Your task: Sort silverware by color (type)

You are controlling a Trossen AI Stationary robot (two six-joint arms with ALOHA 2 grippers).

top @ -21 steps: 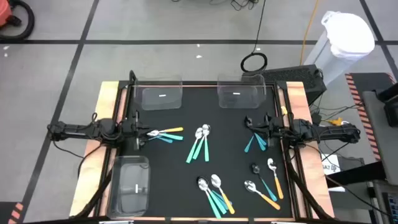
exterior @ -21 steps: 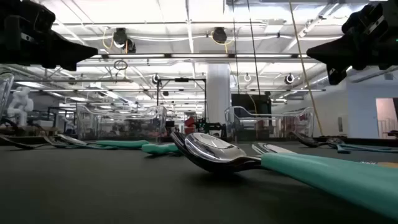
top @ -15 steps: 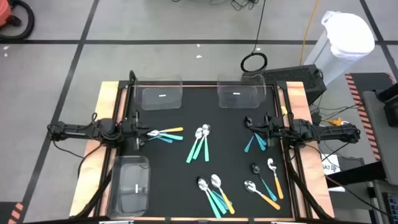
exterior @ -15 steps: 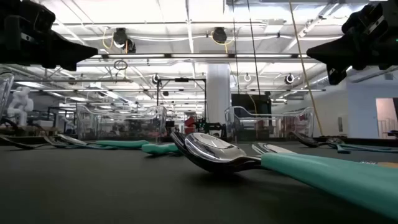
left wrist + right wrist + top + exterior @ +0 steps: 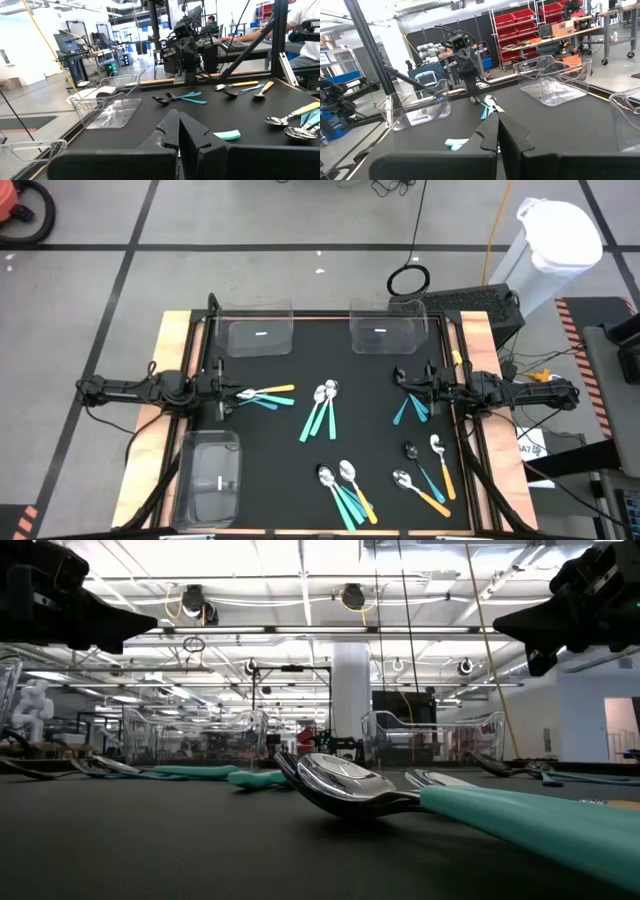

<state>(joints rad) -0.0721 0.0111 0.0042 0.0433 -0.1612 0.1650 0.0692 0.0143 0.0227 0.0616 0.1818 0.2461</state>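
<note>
Spoons with shiny bowls and teal, light blue or orange handles lie flat on the black mat in several clusters: by the left edge (image 5: 266,394), in the middle (image 5: 322,409), by the right edge (image 5: 410,408), near centre (image 5: 346,488) and near right (image 5: 426,475). My left gripper (image 5: 226,392) hovers shut at the mat's left side, just left of the first cluster; its wrist view shows the fingertips (image 5: 178,125) closed together. My right gripper (image 5: 400,380) hovers shut at the right side, above the teal spoons there, fingertips (image 5: 497,125) together. In the low view both hang well above the mat.
Three clear plastic bins stand on the mat: far left (image 5: 258,337), far right (image 5: 385,332) and near left (image 5: 208,480). Wooden rails (image 5: 172,360) border the mat left and right. A person (image 5: 307,30) sits beyond the table's right side.
</note>
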